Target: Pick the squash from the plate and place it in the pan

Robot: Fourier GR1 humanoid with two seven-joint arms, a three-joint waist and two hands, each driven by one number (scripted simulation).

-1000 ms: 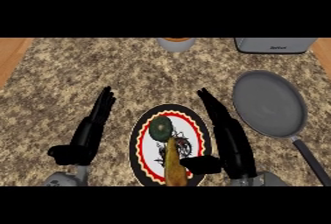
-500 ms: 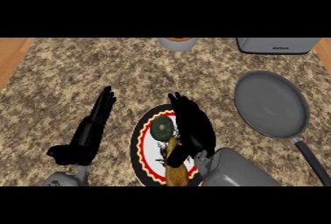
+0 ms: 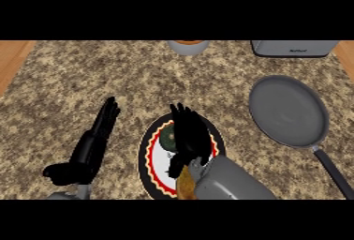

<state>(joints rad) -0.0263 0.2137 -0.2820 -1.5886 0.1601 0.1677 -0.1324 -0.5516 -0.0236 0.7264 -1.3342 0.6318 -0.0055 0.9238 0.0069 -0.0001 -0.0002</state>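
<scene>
A yellow-brown squash (image 3: 185, 183) with a dark green end (image 3: 168, 139) lies on a round plate (image 3: 149, 154) with a red and black rim, low in the middle of the head view. My right hand (image 3: 189, 136) hangs over the plate, fingers straight and pointing away, covering much of the squash; it is open. My left hand (image 3: 93, 143) rests open on the counter left of the plate. The grey pan (image 3: 287, 112) sits to the right, its dark handle (image 3: 333, 171) running toward the lower right.
A grey toaster-like appliance (image 3: 294, 48) stands at the back right. An orange and white cup (image 3: 188, 46) stands at the back middle. The wooden edge (image 3: 14, 61) shows at the far left of the speckled counter.
My right hand has swung left from beside the plate to over it, now covering the squash's middle. The left hand has shifted slightly left and toward me.
</scene>
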